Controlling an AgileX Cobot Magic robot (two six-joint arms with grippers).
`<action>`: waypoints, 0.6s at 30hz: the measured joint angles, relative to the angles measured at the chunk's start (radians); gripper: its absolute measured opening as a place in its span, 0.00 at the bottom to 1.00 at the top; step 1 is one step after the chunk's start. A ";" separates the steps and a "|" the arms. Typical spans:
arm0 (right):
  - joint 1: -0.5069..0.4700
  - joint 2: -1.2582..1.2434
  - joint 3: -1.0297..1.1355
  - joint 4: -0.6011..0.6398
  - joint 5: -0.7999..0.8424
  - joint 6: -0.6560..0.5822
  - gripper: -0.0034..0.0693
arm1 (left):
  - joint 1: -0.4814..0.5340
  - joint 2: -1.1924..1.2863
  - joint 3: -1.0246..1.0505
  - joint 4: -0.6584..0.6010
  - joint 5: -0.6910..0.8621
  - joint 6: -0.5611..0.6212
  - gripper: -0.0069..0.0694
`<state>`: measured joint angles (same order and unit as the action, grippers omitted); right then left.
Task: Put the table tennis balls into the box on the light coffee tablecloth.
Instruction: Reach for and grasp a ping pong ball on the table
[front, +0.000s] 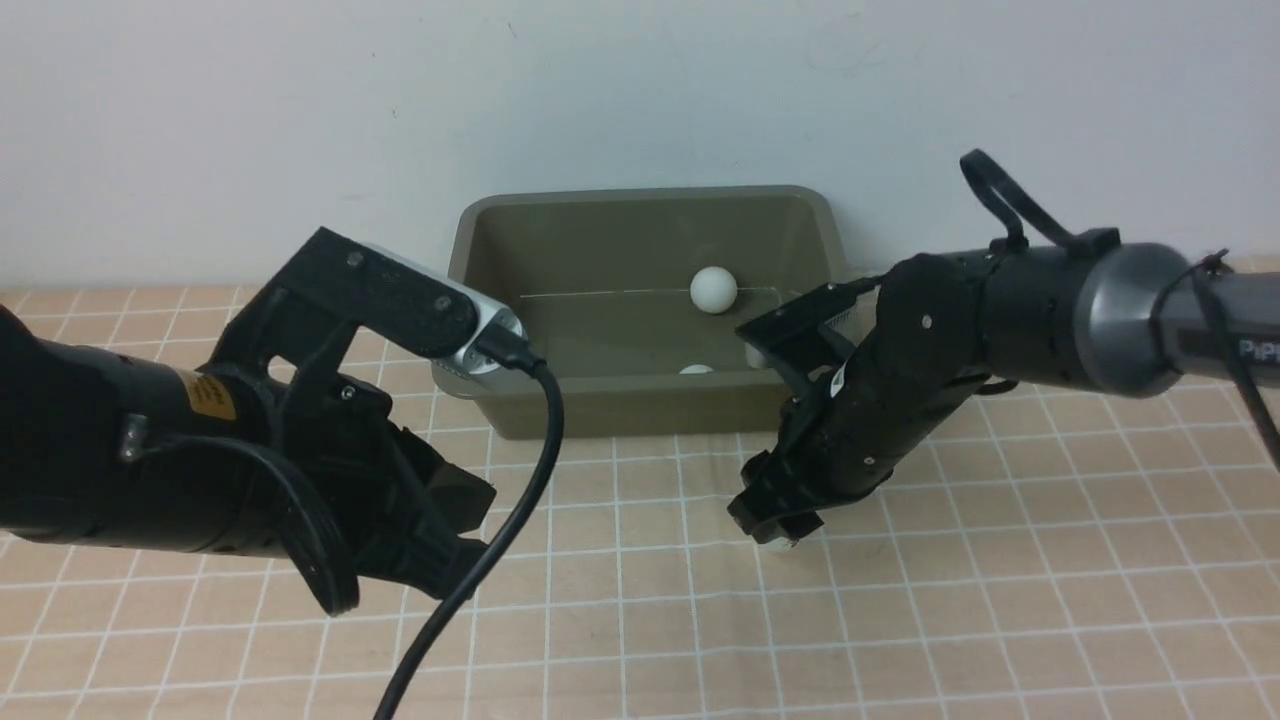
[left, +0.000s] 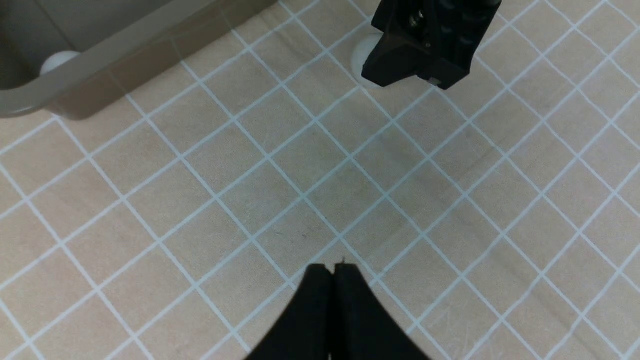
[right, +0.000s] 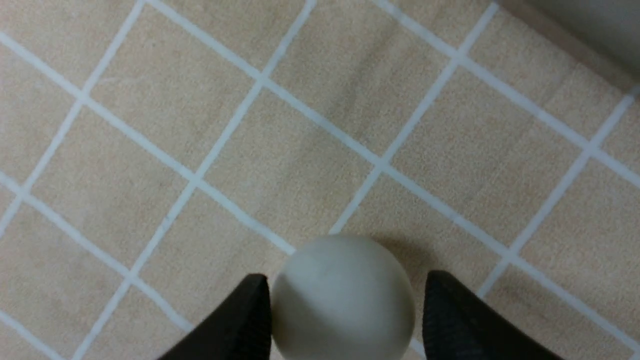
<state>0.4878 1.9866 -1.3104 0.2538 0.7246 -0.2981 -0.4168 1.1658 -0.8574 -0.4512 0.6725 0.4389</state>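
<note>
The olive-green box (front: 500, 400) stands at the back of the light coffee tablecloth (front: 1000, 600). One white ball (front: 713, 290) lies inside it, and a second ball (front: 696, 369) peeks over the near wall. A third ball (right: 342, 300) sits on the cloth in front of the box. My right gripper (front: 785, 530) is lowered over it, open. Its fingers (right: 250, 320) straddle the ball, one touching it and the other a small gap away. My left gripper (left: 332, 267) is shut and empty above the cloth, left of the box's front. No fourth ball shows.
A white wall rises right behind the box. The left wrist view shows the box corner (left: 125, 45), a ball inside it (left: 57, 60), the right gripper (left: 420, 45), and part of the ball under it (left: 359, 60). A black cable (front: 530, 480) hangs from my left wrist.
</note>
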 joint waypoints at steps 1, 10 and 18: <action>0.001 0.004 0.000 0.000 -0.006 -0.004 0.57 | 0.000 0.000 0.000 0.000 0.000 0.000 0.00; 0.003 0.007 -0.023 -0.073 0.029 -0.012 0.52 | 0.000 0.000 0.000 0.000 0.000 0.000 0.00; 0.002 -0.162 -0.179 -0.166 0.314 -0.061 0.52 | 0.000 0.000 0.000 0.000 0.001 0.000 0.00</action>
<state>0.4897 1.8244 -1.4893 0.0873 1.0382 -0.3593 -0.4168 1.1658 -0.8574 -0.4512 0.6735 0.4389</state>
